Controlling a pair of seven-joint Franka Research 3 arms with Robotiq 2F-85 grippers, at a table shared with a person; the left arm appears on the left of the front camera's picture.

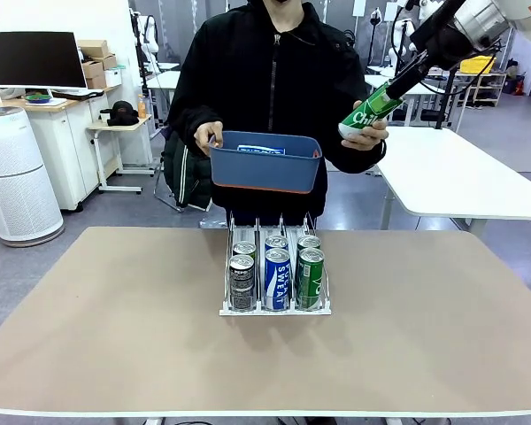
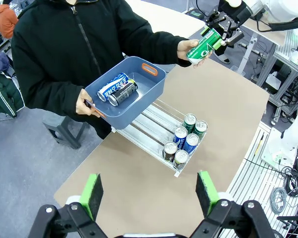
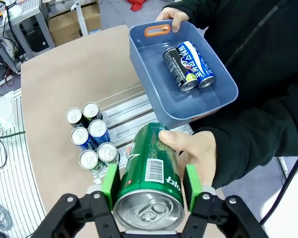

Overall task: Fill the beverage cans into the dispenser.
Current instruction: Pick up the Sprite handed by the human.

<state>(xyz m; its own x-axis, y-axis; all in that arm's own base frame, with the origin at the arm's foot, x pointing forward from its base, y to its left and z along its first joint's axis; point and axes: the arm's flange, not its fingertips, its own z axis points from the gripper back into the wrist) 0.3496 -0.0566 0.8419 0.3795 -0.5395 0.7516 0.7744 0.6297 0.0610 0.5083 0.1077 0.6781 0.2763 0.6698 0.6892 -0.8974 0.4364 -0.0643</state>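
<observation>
Right gripper [image 3: 150, 186] pinches green can [image 3: 151, 158], person's hand [image 3: 193, 153] also on it; hold firm until hand lets go, then feed far end of dispenser [image 1: 274, 312]. Left gripper [image 2: 148, 196] spread, idle.

The green can [image 3: 149, 168] is glossy metal with a bare silver top. The blue bin [image 3: 149, 74], at 8 o'clock from it, is smooth matt plastic.

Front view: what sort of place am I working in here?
Probably a robotics lab or workshop: a monitor on a desk with cardboard boxes, white worktables behind the person, and a white air purifier.
</observation>
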